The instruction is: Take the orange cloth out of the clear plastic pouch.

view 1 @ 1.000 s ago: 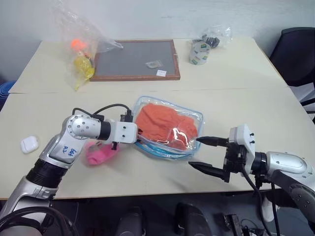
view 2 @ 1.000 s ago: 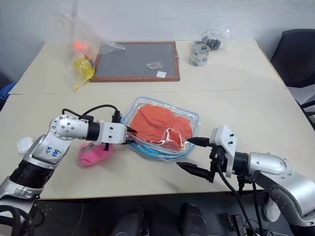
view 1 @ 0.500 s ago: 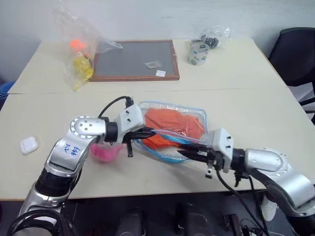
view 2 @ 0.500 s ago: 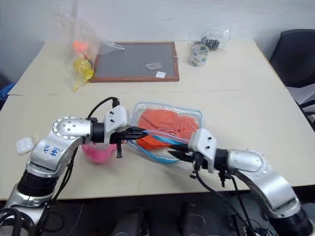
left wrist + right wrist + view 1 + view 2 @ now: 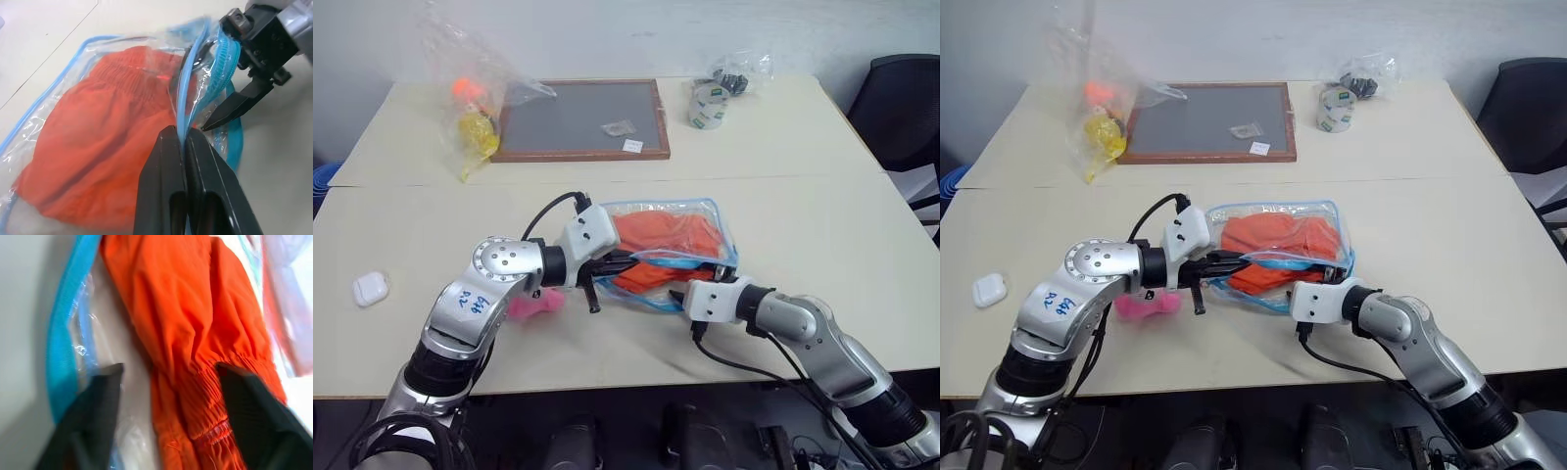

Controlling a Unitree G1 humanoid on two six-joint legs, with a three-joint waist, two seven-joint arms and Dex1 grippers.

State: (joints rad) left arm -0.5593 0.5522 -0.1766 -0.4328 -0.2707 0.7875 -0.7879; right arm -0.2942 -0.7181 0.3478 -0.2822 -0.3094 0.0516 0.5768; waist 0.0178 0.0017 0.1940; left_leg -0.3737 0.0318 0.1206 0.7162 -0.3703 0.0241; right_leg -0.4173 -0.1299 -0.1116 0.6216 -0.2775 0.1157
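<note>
The clear plastic pouch [image 5: 721, 231] lies at the table's middle, its blue zipper edge [image 5: 195, 63] raised. My left gripper [image 5: 178, 134] is shut on that edge and holds the mouth up. Inside the pouch, the orange cloth [image 5: 666, 238] lies bunched. My right gripper [image 5: 168, 368] is open at the pouch's mouth, reaching in from the near right. Its fingers [image 5: 98, 401] stand apart on either side of a fold of the orange cloth [image 5: 195, 308]. One of the right gripper's fingers [image 5: 230, 110] points in under the lifted edge.
A pink plush toy [image 5: 536, 305] lies just left of the pouch under my left arm. A white case [image 5: 371, 288] sits at the near left. At the back are a framed grey board [image 5: 582, 117], a thin clear bag [image 5: 475, 98] and a tape roll [image 5: 708, 105]. A black chair [image 5: 901, 98] stands at the far right.
My left gripper rolled and lifted the pouch's zipper edge off the table. My right gripper came in from the near right to the pouch's mouth and now stands open around the cloth.
</note>
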